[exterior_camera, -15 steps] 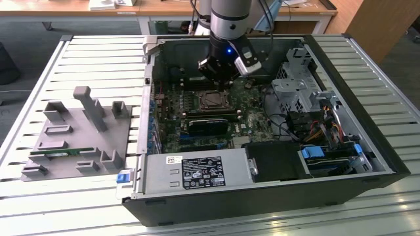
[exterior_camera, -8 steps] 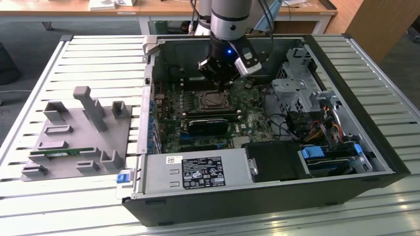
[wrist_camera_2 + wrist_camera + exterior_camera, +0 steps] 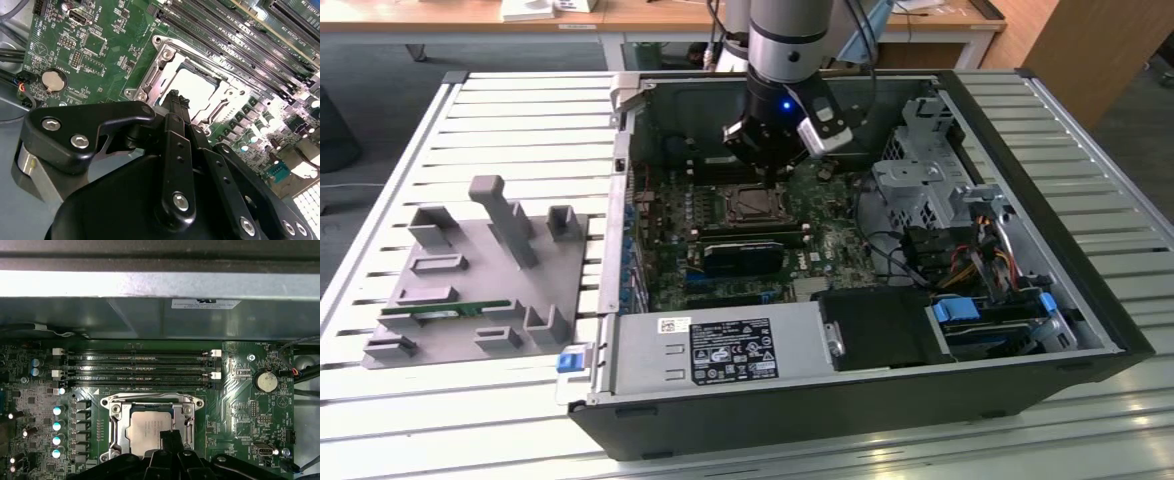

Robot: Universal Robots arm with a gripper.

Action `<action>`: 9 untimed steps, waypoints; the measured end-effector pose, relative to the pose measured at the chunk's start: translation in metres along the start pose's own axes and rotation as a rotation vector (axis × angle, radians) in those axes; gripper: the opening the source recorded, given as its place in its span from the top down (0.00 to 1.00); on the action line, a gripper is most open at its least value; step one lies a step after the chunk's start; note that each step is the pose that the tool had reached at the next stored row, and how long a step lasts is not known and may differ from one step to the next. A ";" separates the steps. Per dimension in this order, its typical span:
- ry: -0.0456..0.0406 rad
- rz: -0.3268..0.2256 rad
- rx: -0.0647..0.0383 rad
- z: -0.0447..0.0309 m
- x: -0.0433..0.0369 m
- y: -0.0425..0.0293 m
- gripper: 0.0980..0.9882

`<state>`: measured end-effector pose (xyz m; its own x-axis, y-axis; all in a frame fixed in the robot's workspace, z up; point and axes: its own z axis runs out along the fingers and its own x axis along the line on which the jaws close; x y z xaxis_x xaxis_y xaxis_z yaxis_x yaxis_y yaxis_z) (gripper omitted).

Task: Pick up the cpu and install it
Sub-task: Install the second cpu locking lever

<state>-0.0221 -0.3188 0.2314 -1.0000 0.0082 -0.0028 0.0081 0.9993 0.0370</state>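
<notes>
Slatted metal counter [image 3: 520, 110] carries the open computer case [image 3: 1067, 330], and from my remote seat I see the cpu [image 3: 148, 432] lying flat inside its socket frame [image 3: 114, 412] on the motherboard [image 3: 240, 385], silver top up; in the second wrist view the cpu [image 3: 192, 89] sits square within the frame, with no corner visibly riding high. My end effector [image 3: 168, 437] hangs directly over it, fingertips drawn together into a narrow point at the chip's near edge, and I see nothing held between them; whether they touch the metal top I cannot tell. As I judge it, the placing is done or nearly so, and doing this step well means keeping the tool vertical, avoiding any sideways drag across the lid, and checking that the chip lies level before trusting it. Memory slots [image 3: 140, 365] lie just beyond the socket, a coin battery [image 3: 265, 381] off to one side. In the exterior view the arm [image 3: 787, 40] comes straight down into the case, wrist upright above the socket, well apart from the grey parts tray [image 3: 467, 290] at that view's left.
</notes>
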 end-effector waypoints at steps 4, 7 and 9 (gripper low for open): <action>-0.0002 0.000 0.000 -0.0050 -0.0001 0.0002 0.99; -0.0002 0.000 0.000 -0.0082 -0.0001 0.0001 0.99; 0.0000 0.000 -0.001 -0.0083 -0.0001 -0.0010 0.99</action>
<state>-0.0220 -0.3202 0.2397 -1.0000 0.0079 -0.0029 0.0078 0.9993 0.0376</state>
